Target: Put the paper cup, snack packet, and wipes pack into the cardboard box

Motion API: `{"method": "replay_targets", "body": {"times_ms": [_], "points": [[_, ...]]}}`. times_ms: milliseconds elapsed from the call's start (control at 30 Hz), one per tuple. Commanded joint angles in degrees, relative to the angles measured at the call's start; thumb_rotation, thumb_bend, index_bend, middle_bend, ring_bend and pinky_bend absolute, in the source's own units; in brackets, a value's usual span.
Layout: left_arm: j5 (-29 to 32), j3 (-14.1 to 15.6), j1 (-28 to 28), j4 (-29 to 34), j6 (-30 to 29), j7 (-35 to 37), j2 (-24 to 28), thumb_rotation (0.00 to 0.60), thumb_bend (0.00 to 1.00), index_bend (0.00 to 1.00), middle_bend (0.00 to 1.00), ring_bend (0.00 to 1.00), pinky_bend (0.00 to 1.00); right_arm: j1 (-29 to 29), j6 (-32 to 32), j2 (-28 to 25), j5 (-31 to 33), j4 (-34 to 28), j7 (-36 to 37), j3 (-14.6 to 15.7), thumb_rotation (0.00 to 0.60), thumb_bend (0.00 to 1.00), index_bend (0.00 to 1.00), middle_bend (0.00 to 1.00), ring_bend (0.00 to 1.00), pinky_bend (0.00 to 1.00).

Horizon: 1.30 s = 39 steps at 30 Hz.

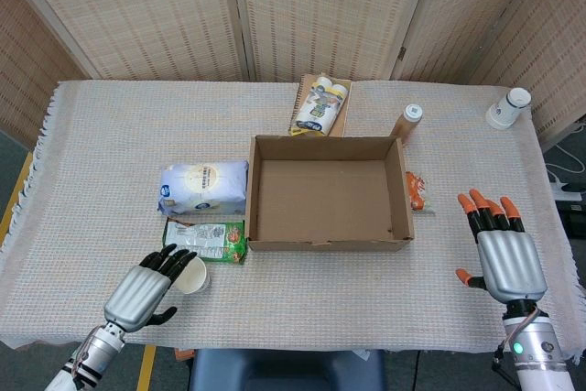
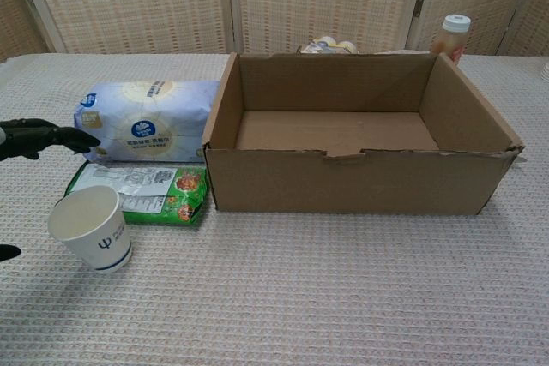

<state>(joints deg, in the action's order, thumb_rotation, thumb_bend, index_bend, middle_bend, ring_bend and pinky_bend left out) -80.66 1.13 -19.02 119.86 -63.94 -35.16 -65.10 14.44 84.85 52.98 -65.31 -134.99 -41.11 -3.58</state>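
A white paper cup point(image 1: 191, 274) point(image 2: 91, 227) stands upright near the table's front left. Behind it lies a green snack packet point(image 1: 205, 240) point(image 2: 146, 192), and behind that a blue-white wipes pack point(image 1: 203, 187) point(image 2: 144, 121). The empty cardboard box point(image 1: 328, 243) point(image 2: 356, 181) sits just right of them. My left hand point(image 1: 146, 288) point(image 2: 41, 138) is open, its black fingers spread just left of the cup and above its rim, not gripping it. My right hand point(image 1: 501, 246) is open, flat, well to the right of the box.
Behind the box lie a small carton of yellow-capped bottles point(image 1: 320, 106) and a brown bottle point(image 1: 407, 122) point(image 2: 449, 36). A small orange item point(image 1: 417, 191) lies by the box's right side. A white capped bottle stands at the far right corner.
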Motion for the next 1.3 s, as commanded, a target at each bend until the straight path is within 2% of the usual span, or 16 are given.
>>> {"method": "replay_targets", "body": {"times_ms": [33,800,1300], "points": [[1.05,-0.21,-0.78,-0.50,0.76,-0.43,-0.46,0.600,0.24,0.00,0.07,0.00,0.19,0.02,0.00,0.05,0.02,0.00,-0.06,0.02,0.600,0.07,0.02,0.00,0.00,0.00],[10.15,-0.84,-6.70,-4.10,4.75,-3.47,-4.02,0.600,0.24,0.00,0.07,0.00,0.19,0.72,0.17,-0.19,2.31,0.00,-0.12,-0.72,0.600,0.07,0.02,0.00,0.00,0.00],[11.25,0.14,-8.24,-6.35,4.16,-2.83,-5.40,0.600,0.24,0.06,0.08,0.01,0.20,1.37,0.17,0.10,4.00,0.00,-0.80,-0.82,0.600,0.07,0.02,0.00,0.00,0.00]]}}
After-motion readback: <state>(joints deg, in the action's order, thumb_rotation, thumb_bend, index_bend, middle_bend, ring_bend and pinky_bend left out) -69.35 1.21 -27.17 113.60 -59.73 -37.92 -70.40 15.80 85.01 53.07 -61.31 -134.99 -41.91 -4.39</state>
